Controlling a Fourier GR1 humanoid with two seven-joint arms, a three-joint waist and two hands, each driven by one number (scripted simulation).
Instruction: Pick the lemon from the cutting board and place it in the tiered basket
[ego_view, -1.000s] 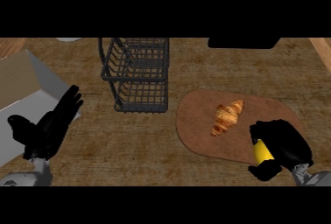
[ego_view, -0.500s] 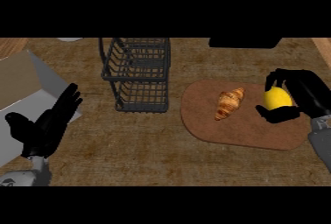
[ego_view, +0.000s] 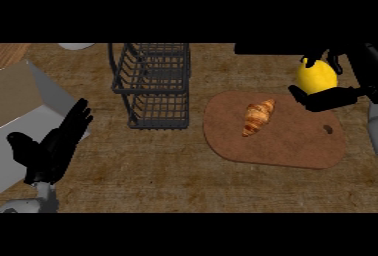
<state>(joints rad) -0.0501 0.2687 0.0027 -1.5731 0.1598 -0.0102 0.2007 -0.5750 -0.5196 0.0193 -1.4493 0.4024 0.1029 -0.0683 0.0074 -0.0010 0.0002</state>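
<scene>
I see one lemon (ego_view: 316, 77) gripped in my right robot hand (ego_view: 330, 96) above the cutting board (ego_view: 295, 142), one croissant (ego_view: 257, 116) on it, one tiered basket (ego_view: 151, 85) beyond; my left robot hand (ego_view: 50, 150) rests open.

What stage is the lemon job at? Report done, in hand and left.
Done: the lemon is off the cutting board, where only the croissant remains. In hand: the right hand is curled round the lemon, up near the board's far right corner. Left: carrying it left to the tiered basket and releasing it. The left hand rests open at lower left.
</scene>
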